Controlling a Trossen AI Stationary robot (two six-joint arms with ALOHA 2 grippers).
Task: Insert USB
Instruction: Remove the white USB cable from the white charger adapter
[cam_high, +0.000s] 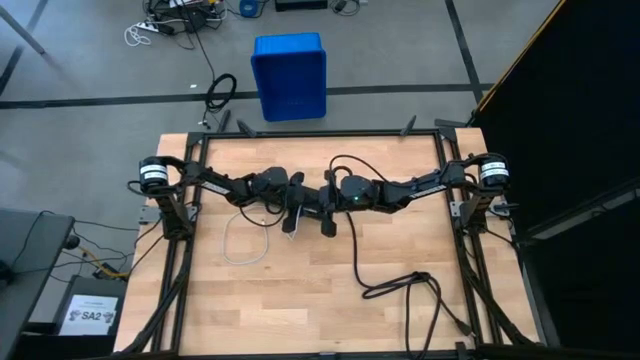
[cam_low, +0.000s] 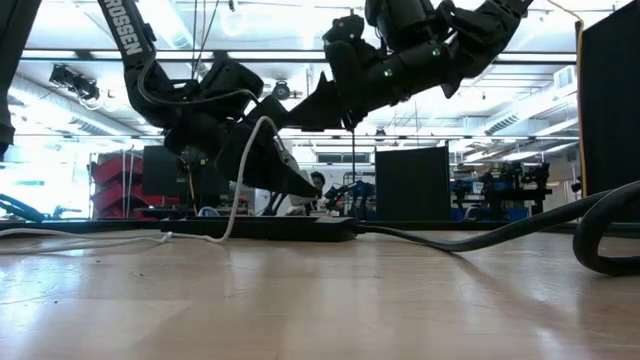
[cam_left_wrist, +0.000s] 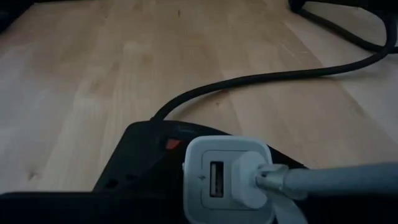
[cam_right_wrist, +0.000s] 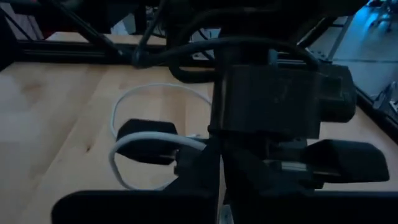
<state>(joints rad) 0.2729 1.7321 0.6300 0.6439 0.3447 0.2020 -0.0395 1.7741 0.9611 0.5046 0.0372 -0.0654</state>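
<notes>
Charger block: small, white, nearest the left wrist lens, seated on the black power strip; one USB port vacant, a white plug at the socket beside it.

Left gripper: at table centre, jaws part-closed; the grip on the white USB cable is not plainly shown.

Right gripper: closed, empty, facing the left, just beside it.

Step, judged: plug at the port, insertion under way or just finished. Next move calls for a straight push along the port axis, strip held steady.

Surroundings: thick black cord looping across the wooden table; blue bin beyond. Obstruction: the two grippers crowd each other.
</notes>
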